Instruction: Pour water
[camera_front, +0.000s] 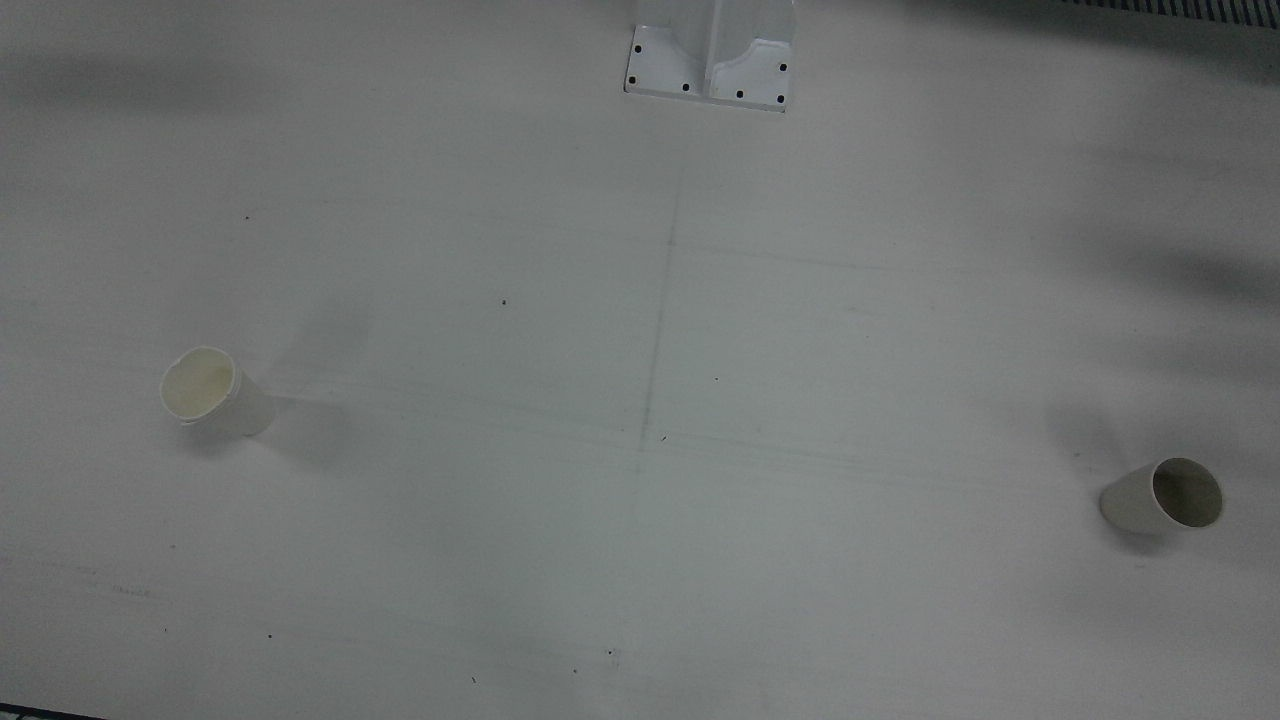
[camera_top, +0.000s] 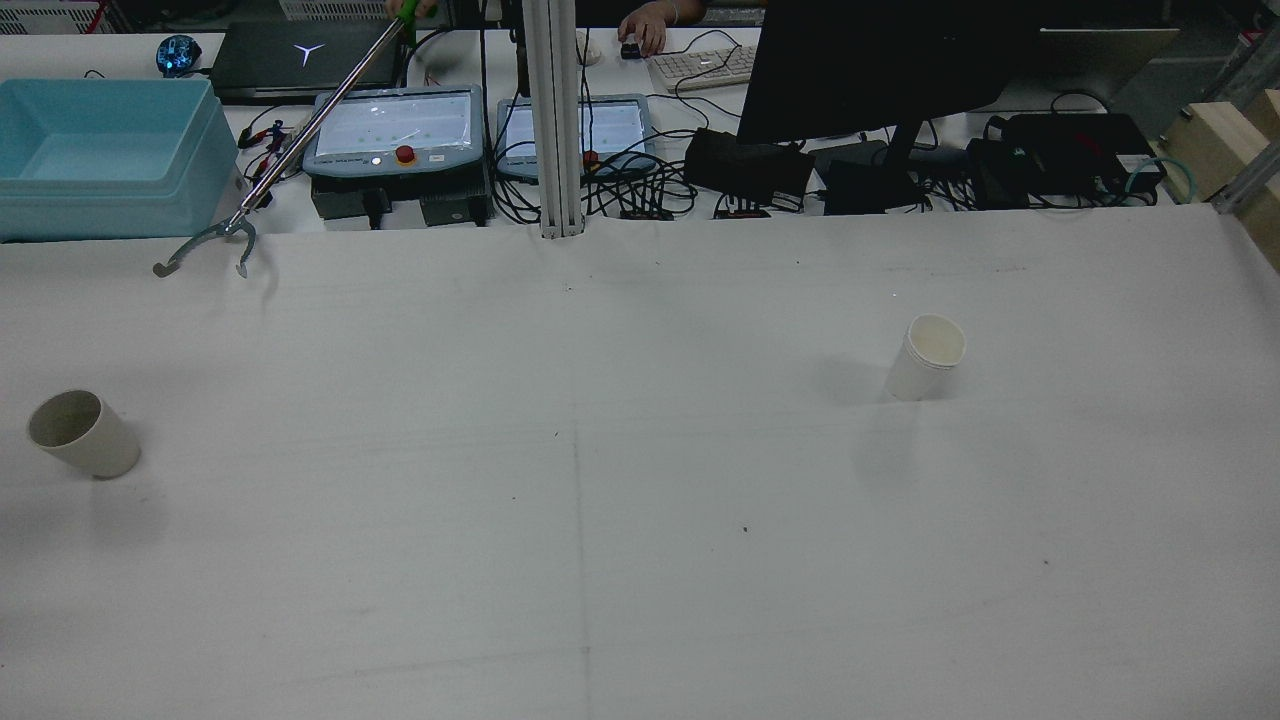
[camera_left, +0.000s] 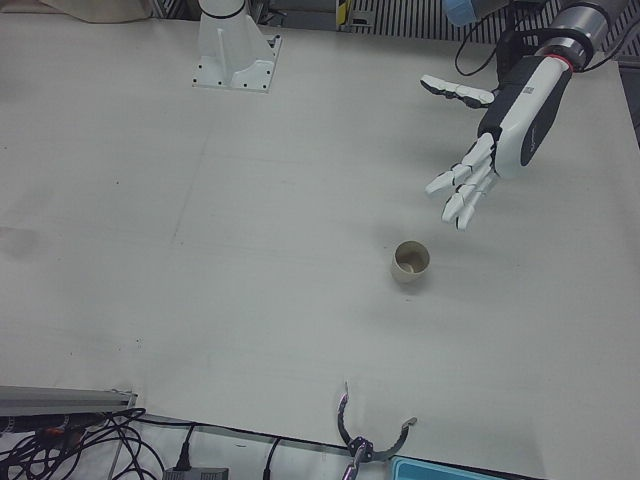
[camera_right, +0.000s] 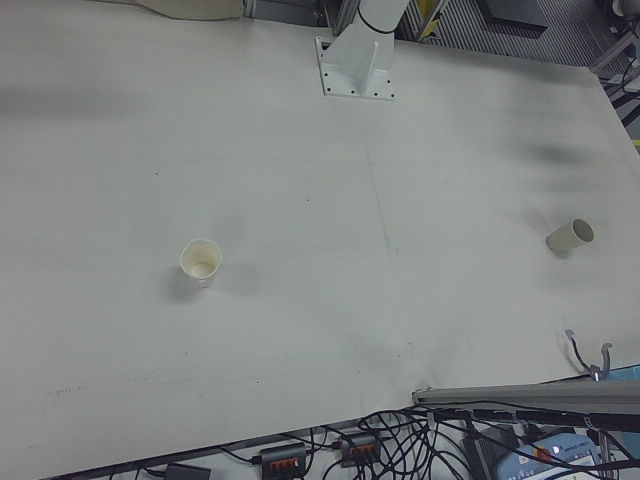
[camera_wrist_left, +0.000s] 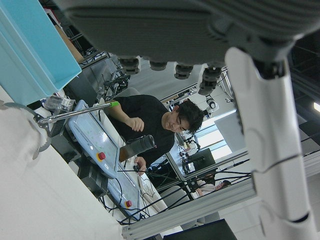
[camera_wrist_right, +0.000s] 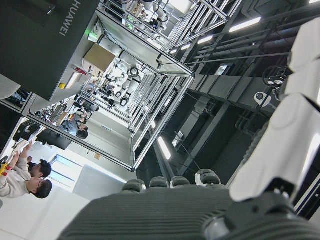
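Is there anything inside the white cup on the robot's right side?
The white cup shows a pale yellowish inside; whether that is liquid or just its lining cannot be told. Its wall hides part of the bottom.

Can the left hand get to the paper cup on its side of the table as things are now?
Probably yes. The left hand hovers open, near and above the upright paper cup, and nothing lies between them on the table.

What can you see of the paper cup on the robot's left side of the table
The paper cup is plain white, tapered and open-topped, with a greyish inside that looks empty. It stands upright on the white table, alone; nothing touches it. The left hand hovers open above and behind it. The other cup stands far across the table.
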